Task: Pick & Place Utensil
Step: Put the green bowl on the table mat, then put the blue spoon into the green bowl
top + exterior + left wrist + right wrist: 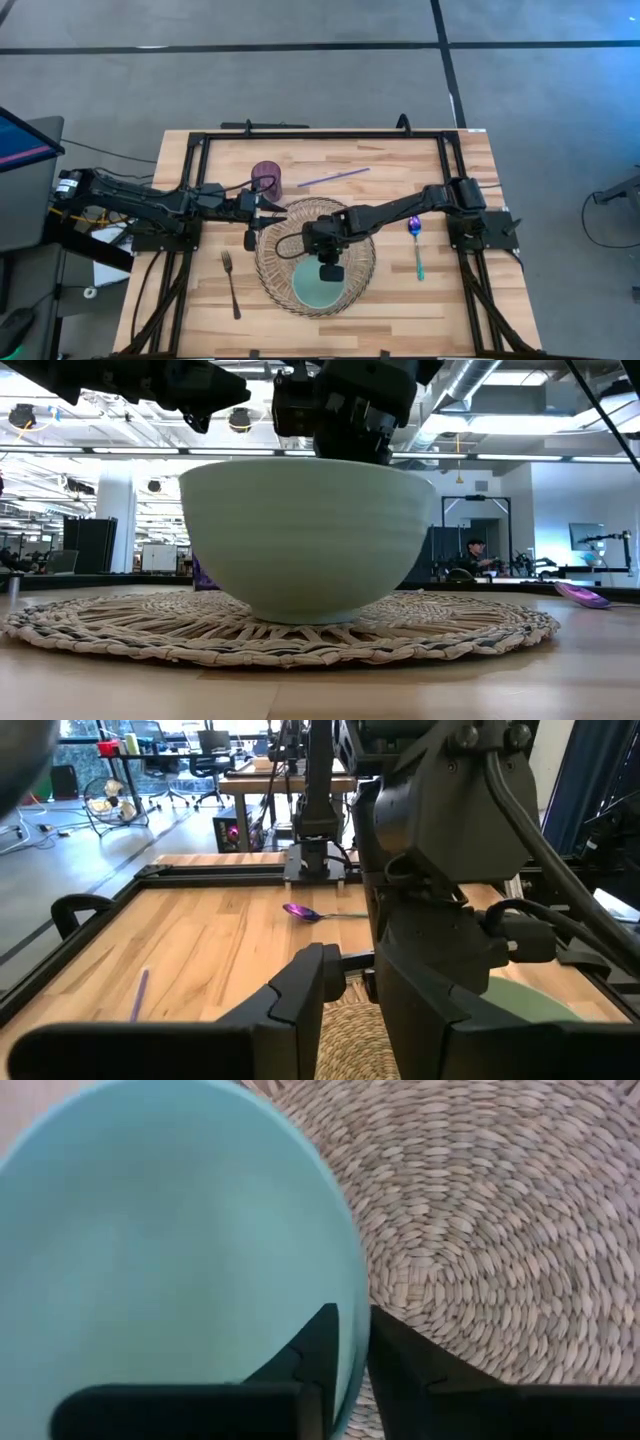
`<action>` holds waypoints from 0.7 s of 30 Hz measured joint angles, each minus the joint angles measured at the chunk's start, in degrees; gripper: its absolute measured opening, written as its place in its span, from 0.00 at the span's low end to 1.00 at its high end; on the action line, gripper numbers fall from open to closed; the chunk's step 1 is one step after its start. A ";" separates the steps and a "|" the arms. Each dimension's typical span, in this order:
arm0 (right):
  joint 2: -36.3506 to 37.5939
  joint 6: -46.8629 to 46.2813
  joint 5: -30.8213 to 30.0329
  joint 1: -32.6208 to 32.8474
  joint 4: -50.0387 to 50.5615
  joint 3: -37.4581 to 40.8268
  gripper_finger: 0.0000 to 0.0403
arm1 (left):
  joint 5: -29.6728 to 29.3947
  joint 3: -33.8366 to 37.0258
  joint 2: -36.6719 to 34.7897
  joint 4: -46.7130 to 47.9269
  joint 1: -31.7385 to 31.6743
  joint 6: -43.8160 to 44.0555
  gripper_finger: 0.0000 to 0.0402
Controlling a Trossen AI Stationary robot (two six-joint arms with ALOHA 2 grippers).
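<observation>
A pale green bowl [312, 287] stands by its base [300, 615] on a round woven mat [290, 225]. My right gripper [331, 270] reaches in from the table's right and is shut on the bowl's rim. My left gripper [250, 232] hovers open at the mat's left edge, beside a purple cup [266, 180], touching nothing. A spoon [416, 245] with a purple bowl and teal handle lies right of the mat. A dark fork [231, 283] lies to the mat's left. In the left wrist view the right arm fills the space ahead of my left gripper [350, 1010]. My right gripper pinches the bowl's rim [352, 1305], one finger [318, 1342] inside the bowl and the other [405, 1365] outside it. It comes from above, pointing down. The bowl sits upright with its base on the mat [450, 630].
A thin purple stick [333, 176] lies near the table's far edge. A black frame [300, 133] borders the wooden tabletop. Bare wood shows near the fork and at the near right corner.
</observation>
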State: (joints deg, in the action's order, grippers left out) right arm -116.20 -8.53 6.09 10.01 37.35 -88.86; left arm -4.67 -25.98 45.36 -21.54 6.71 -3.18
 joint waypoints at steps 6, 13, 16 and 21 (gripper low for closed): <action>0.67 0.09 -0.04 0.04 -0.24 0.02 0.18 | 0.00 0.00 0.00 0.02 -0.01 0.00 0.24; 1.20 0.65 -1.57 -0.46 1.70 -3.14 0.18 | 0.00 0.00 0.00 0.02 -0.01 0.00 0.24; 1.20 3.46 -1.68 -0.55 6.16 -6.28 0.18 | 0.00 0.00 0.00 0.02 0.01 0.00 0.24; 1.23 4.46 -4.26 -0.44 15.32 -11.25 0.18 | 0.02 0.00 0.00 0.02 0.01 0.22 0.24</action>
State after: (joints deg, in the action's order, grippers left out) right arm -114.97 -4.07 1.82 9.57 52.67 -100.11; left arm -4.65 -25.98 45.36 -21.52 6.72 -2.96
